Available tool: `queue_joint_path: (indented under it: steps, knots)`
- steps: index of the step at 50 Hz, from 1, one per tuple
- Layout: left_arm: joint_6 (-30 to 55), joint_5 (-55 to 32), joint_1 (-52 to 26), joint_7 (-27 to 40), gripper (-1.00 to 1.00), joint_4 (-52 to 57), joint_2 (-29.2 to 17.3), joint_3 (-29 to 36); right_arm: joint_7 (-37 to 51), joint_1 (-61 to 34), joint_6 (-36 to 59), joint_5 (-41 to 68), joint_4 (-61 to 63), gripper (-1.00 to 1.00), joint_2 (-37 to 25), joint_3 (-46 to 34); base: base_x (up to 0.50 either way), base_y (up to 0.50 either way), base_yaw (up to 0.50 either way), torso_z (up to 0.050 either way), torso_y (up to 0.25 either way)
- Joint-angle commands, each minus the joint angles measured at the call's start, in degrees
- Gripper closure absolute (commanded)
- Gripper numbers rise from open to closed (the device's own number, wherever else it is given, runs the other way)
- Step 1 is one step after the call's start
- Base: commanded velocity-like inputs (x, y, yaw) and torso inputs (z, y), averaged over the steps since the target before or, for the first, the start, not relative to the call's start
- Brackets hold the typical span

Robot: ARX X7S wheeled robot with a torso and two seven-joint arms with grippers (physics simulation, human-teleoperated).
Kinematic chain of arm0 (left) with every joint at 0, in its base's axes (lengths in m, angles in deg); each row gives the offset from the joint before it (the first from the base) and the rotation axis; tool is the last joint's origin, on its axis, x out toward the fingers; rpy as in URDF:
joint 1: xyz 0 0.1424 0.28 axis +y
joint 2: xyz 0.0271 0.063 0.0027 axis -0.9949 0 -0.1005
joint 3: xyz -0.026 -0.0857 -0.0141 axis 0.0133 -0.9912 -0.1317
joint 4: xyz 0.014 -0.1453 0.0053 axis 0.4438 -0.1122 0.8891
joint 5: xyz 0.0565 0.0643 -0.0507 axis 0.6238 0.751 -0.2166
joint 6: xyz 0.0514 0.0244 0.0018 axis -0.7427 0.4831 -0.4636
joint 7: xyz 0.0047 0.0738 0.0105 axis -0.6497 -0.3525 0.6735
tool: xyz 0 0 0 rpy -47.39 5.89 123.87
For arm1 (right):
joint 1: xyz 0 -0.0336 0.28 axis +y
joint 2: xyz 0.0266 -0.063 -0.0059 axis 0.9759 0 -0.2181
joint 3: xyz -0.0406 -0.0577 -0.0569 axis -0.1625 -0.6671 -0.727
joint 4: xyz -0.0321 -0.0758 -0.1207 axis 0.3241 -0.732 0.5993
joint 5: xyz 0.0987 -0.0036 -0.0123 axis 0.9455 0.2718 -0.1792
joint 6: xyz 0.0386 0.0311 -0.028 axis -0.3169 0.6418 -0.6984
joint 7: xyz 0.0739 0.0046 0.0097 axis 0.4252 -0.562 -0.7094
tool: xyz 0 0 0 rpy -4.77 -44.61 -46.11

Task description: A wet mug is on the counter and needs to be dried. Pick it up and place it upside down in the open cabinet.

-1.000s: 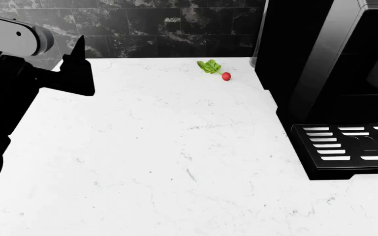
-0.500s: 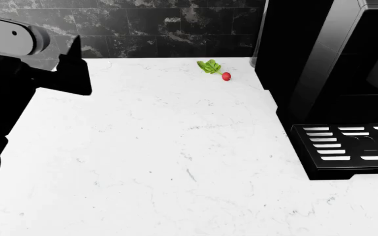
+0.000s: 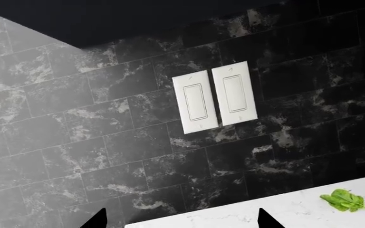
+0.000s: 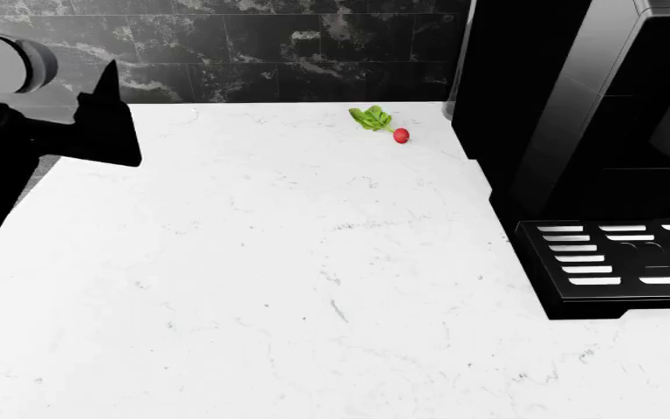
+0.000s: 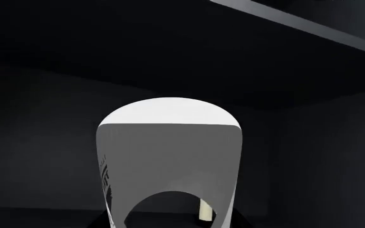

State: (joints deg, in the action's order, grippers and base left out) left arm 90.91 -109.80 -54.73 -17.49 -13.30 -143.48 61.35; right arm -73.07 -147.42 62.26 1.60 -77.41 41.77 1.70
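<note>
The white mug (image 5: 169, 156) fills the right wrist view, inside a dark cabinet (image 5: 169, 57) under a shelf edge. Its closed base points up and its side wall is toward the camera, with dark lettering on one side. My right gripper (image 5: 169, 224) is shut on the mug, with only dark finger tips showing at the frame edge beside it. The mug and right gripper are out of the head view. My left gripper (image 4: 108, 113) is open and empty, raised over the far left of the white marble counter (image 4: 311, 262); its tips also show in the left wrist view (image 3: 181, 223).
A radish with green leaves (image 4: 393, 129) lies at the counter's back; it also shows in the left wrist view (image 3: 347, 202). A black coffee machine (image 4: 591, 105) with a slotted drip tray (image 4: 620, 262) stands at the right. Two white wall switches (image 3: 214, 97) are on the black tiles.
My left arm and gripper have drawn back toward the left edge of the head view. The counter, radish and coffee machine have not moved.
</note>
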Motion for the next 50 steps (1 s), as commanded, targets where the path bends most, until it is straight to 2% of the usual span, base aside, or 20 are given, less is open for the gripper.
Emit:
queue_joint_path:
  steps: [1,14,30,38,50]
  knots:
    - [-1.2,0.1,1.4,0.1,-1.0,-0.4,-1.0,-0.7,0.8,-0.2,-0.1,6.3,0.8,1.0,0.1,-6.5,0.0,0.0,0.0,0.0,0.0]
    - [-2.4,-0.4,2.9,0.2,-1.0,-0.2,-2.8,-1.9,2.7,-0.2,-0.4,14.8,3.4,1.0,0.1,-12.4,0.0,0.0,0.0,0.0,0.0]
    - [-3.3,-0.2,4.3,0.0,-1.0,-0.3,-3.6,-2.3,1.8,-0.2,-2.1,21.2,-0.2,1.0,0.1,-18.3,0.0,0.0,0.0,0.0,0.0]
    - [-3.3,0.4,4.6,0.0,-1.0,-0.7,-3.4,-2.1,-0.3,-0.2,-4.2,21.7,-0.6,1.0,0.1,-18.0,0.0,0.0,0.0,0.0,0.001]
    - [-4.1,0.5,5.7,0.0,-1.0,-0.6,-3.9,-2.5,-1.1,-0.2,-3.3,20.4,1.1,1.0,0.1,-16.4,0.28,-0.02,0.0,0.0,0.0]
